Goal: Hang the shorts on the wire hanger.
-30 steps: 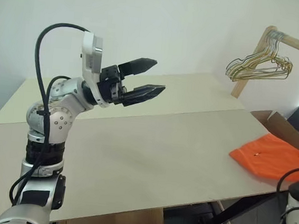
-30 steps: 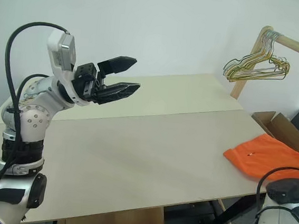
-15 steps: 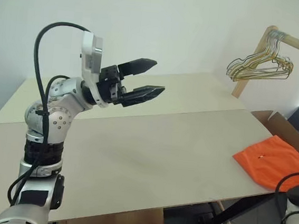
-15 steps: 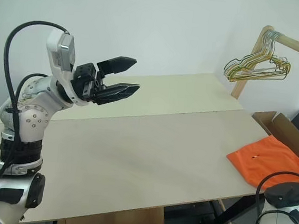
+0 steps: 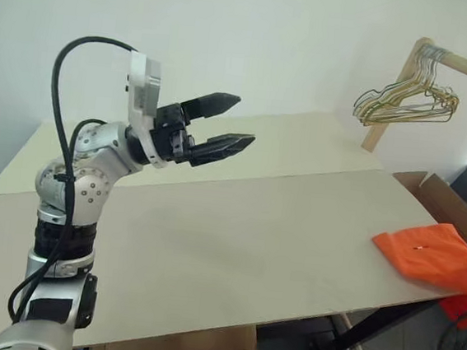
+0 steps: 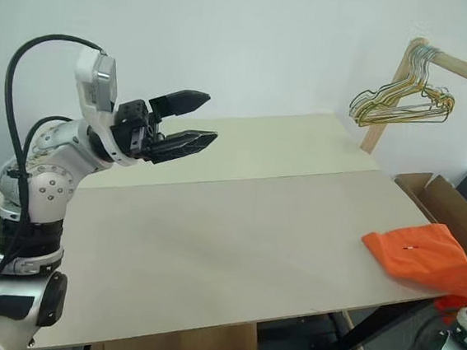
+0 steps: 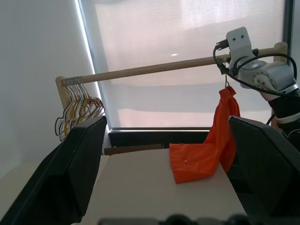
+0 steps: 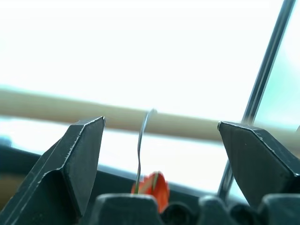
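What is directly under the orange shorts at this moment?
The lower part of the shorts lies on the table near its right edge; the rest rises toward the wooden rail, off the table. The tabletop beneath the fabric is covered, so anything there cannot be seen.

The worktop [image 5: 235,241] ran from left to right in front of the robot. The shorts [image 5: 428,256] lay partly on its right edge, and one end went up off the worktop to the wire hanger [image 8: 140,150]. The wire hanger's hook stood between the right claw's [image 8: 159,154] fingers, just before the wooden rail [image 7: 164,68]. A bunch of hangers [image 5: 406,101] hung at the rail's far end, behind the worktop's right corner. A box [image 5: 434,198] stood behind the shorts. The left claw [image 5: 226,125] hung above the worktop's left part.
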Robot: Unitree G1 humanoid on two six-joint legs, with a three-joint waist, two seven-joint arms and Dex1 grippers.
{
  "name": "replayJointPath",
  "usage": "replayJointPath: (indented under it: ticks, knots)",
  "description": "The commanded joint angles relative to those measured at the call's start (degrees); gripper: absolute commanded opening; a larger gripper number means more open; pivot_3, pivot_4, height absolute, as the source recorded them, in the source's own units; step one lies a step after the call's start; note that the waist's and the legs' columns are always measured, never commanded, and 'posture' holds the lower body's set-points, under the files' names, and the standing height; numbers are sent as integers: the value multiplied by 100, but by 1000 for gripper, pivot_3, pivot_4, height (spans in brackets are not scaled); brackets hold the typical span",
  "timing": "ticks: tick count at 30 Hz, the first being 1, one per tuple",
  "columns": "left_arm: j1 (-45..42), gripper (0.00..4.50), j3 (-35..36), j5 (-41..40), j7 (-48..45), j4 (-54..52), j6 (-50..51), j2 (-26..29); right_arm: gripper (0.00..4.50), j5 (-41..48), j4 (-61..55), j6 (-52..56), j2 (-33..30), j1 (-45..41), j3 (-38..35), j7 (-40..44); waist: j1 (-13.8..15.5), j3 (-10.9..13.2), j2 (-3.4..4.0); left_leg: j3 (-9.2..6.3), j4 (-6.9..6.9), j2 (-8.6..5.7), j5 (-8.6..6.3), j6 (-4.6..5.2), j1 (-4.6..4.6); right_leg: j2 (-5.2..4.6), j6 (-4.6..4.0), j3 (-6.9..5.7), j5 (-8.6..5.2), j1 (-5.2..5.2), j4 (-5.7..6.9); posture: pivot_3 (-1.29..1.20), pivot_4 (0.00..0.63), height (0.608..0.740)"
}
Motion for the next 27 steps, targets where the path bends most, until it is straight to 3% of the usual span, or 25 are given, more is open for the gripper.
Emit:
replayJointPath:
  ticks: [1,5,8,13,18,22,27]
  knots:
    - [197,4500,71,252,419,-123,-37,58,4467,183,-743,-911,289,-162,529,338,-9,6,-9,0,-1,4,0,0,7,4,0,1,0,3,1,-134,0,740]
    - [723,4500,191,655,1106,-390,-195,17,4467,1453,-1325,-1260,883,-478,1069,1748,17,13,-20,-7,-2,8,0,0,42,8,-2,-2,1,10,4,-64,0,740]
    - [1178,4500,105,1005,1404,-878,-154,245,4467,3093,-1768,-765,1231,-308,1241,3301,138,45,-71,-20,-11,13,-1,1,45,8,-5,-10,3,9,-2,11,0,740]
    - [1774,4500,109,1497,2242,-1637,-73,142,4467,4165,-1951,-645,1134,319,1644,4718,727,75,-117,-39,-9,7,-1,-1,1,-18,-8,-30,5,-29,-2,91,0,740]
    - [2215,4500,282,1140,1575,-1934,66,775,4467,4309,-1745,-937,338,1069,2402,6165,1211,85,-134,-37,1,-9,7,-15,-62,-35,-8,-36,8,-104,14,124,0,740]
    - [2440,4500,401,967,1027,-1940,41,1271,4467,4136,-1430,-1435,0,1507,2692,6842,1324,87,-137,-35,1,-9,8,-17,-61,-31,-14,-39,11,-102,14,141,0,740]
    - [2590,4500,406,995,742,-1891,-61,1526,4467,3977,-1126,-1742,-29,1567,2741,7012,1370,90,-141,-30,2,-9,8,-17,-49,-13,-20,-38,15,-93,15,154,0,740]
